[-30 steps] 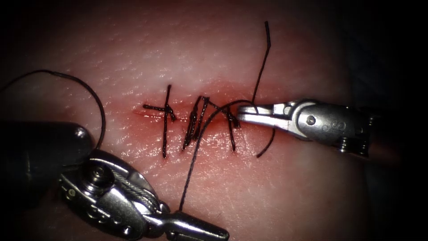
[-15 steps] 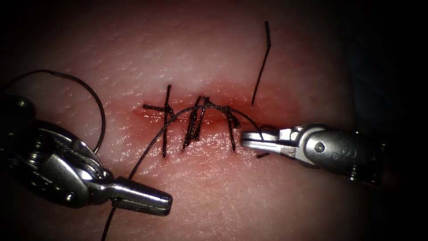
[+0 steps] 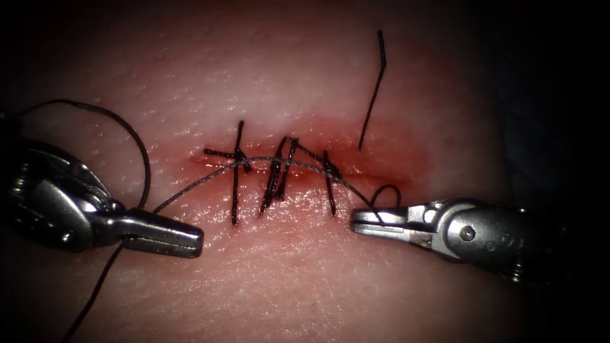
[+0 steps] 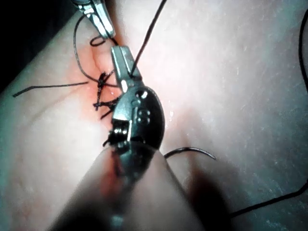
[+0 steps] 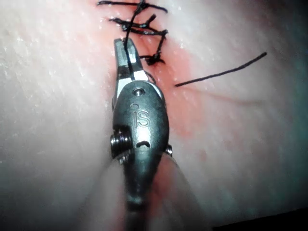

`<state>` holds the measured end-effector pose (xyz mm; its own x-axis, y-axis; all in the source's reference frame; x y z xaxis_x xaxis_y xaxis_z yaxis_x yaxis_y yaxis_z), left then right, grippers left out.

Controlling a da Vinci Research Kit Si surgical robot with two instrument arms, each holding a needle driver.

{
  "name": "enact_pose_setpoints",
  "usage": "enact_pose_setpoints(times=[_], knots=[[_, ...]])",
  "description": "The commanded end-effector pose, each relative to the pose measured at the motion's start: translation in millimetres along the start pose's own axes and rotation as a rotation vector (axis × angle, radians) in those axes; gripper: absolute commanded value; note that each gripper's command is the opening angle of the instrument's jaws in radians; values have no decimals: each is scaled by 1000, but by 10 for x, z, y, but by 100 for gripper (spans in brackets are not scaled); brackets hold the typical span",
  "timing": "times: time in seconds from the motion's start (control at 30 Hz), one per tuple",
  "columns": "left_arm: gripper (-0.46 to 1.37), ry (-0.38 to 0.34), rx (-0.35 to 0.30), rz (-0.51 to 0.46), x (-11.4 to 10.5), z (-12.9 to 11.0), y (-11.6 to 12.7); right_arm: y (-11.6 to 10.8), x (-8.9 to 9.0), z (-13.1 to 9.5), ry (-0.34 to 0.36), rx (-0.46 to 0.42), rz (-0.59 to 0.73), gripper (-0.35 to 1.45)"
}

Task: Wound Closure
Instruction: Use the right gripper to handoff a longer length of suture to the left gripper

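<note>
Pale pink tissue (image 3: 305,279), a cut (image 3: 298,168) across its middle with red fluid (image 3: 381,149) around it, dark stitches (image 3: 279,174) crossing the cut, loose thread (image 3: 372,95) lying on the surface

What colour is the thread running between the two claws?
Black thread; the endoscope view shows it best, against the pink tissue.

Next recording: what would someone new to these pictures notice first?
A slack thread spans the stitched cut, held at each end: the left tool grips it left of the cut, the right tool grips it by a small loop on the right. A loose cut end of thread lies above the cut's right end.
</note>
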<state>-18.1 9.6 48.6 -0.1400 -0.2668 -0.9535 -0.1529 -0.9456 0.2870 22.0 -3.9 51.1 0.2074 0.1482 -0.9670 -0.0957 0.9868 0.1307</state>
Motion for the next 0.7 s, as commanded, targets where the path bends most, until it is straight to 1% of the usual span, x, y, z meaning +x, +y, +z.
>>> enact_pose_setpoints(times=[0.03, 0.07, 0.1, 0.13, 0.2, 0.27, 0.4, 0.53, 0.57, 0.7], knots=[[-35, -4, -3, 1, 1, -2, -1, 0, 1, -1, -6, -9, 1, 38], [-35, -5, -2, 1, 0, -3, -1, 0, 2, -1, -8, -13, 2, 45], [-35, -8, -2, 2, -1, -5, -1, 1, 4, -2, -14, -30, 5, 65], [-35, -9, 2, 2, -1, -6, -2, 1, 5, -2, -19, -39, 7, 76], [-35, -13, 3, 3, -2, -7, -2, 4, 6, -4, -30, -60, 13, 96], [-35, -14, 4, 4, -3, -7, -2, 7, 8, -6, -40, -76, 19, 107], [-35, -15, 4, 4, -4, -7, -1, 12, 12, -12, -52, -95, 28, 115], [-35, -16, 8, 4, -4, -6, -1, 20, 17, -24, -68, -120, 41, 122], [-35, -16, 8, 5, -4, -6, -1, 21, 18, -24, -69, -121, 42, 122], [-35, -17, 9, 6, -7, -6, 0, 28, 25, -39, -80, -134, 54, 121]])
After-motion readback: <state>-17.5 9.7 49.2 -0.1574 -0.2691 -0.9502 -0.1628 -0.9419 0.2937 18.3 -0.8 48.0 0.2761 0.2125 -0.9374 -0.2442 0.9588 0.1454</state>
